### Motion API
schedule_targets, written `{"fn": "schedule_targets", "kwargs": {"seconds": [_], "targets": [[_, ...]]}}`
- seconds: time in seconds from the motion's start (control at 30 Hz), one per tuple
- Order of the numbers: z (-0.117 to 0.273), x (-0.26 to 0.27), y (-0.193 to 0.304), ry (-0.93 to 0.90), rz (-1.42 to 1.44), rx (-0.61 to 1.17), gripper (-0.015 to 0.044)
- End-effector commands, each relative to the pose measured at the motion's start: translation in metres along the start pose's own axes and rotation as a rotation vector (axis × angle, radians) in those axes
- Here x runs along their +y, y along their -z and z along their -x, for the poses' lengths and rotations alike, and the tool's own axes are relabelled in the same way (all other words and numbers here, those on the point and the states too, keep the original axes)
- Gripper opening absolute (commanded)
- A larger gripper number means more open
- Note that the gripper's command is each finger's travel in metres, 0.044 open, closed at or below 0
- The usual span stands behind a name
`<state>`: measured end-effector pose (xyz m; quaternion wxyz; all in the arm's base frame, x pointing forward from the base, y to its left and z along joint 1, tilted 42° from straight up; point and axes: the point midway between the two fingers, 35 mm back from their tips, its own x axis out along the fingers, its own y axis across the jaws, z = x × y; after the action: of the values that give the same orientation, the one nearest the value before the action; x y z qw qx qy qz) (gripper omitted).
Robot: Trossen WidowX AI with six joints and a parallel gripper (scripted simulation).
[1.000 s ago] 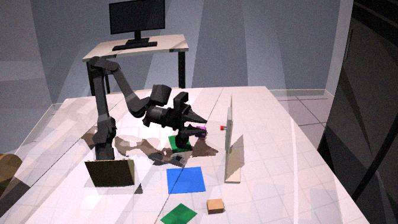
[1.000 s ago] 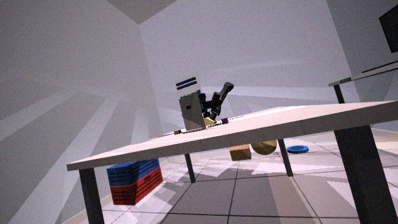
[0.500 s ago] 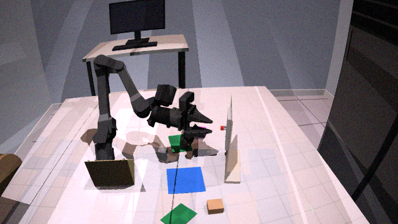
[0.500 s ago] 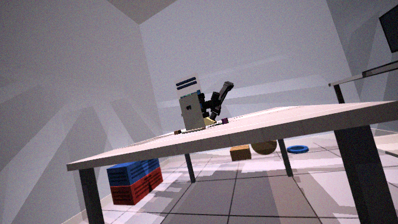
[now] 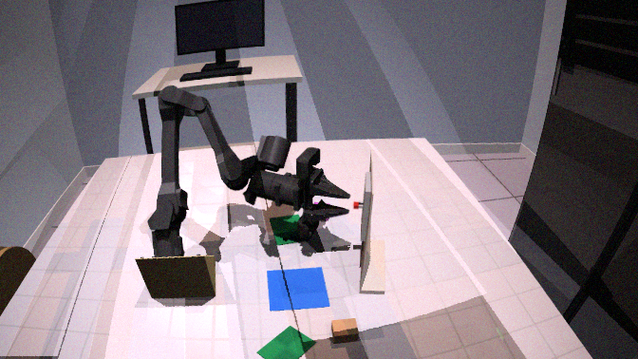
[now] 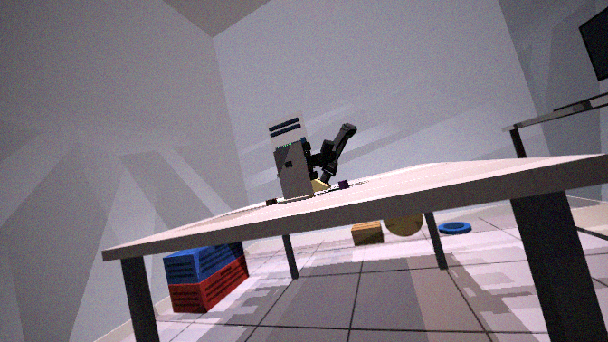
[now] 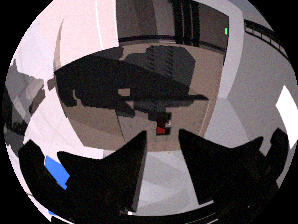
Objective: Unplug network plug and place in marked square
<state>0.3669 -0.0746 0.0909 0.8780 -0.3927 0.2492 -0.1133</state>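
Your end effector [image 5: 343, 201] is partly open, with a gap between its two pointed fingers [image 5: 334, 190], and it holds nothing. It points sideways at the upright panel [image 5: 366, 214] and is near it but not touching. The small red plug [image 5: 356, 204] sits in the panel, sticking out toward you, just past the fingertips. In the wrist view the plug [image 7: 162, 129] shows right in the gap between the two dark fingers, a bit ahead of them, so you look lined up well. I think you are on the first step: coming in to reach the plug. The thin tab on top is too small to see in these pictures, so go slowly. Next, I think you need to slide forward until the fingers are around the plug, with the top finger over the tab. Then squeeze so the tab goes down, and pull straight back, away from the panel. Do not tilt, or the plug may jam. On the tabletop [image 5: 427, 266] there is a blue square [image 5: 297, 288] below and nearer the camera, and a green patch [image 5: 286, 228] under your arm. I cannot tell which one is the marked square.
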Motion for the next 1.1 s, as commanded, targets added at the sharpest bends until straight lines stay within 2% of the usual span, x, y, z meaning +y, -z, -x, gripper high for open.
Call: {"fn": "schedule_targets", "kwargs": {"seconds": [0.0,0.47,1.07], "targets": [[-0.005,-0.001,-0.002,0.003,0.001,-0.005,0.0156],[-0.02,0.0,-0.005,0.004,0.0,-0.006,0.0156],[-0.02,0.0,-0.005,0.004,0.0,-0.006,0.0036]]}}
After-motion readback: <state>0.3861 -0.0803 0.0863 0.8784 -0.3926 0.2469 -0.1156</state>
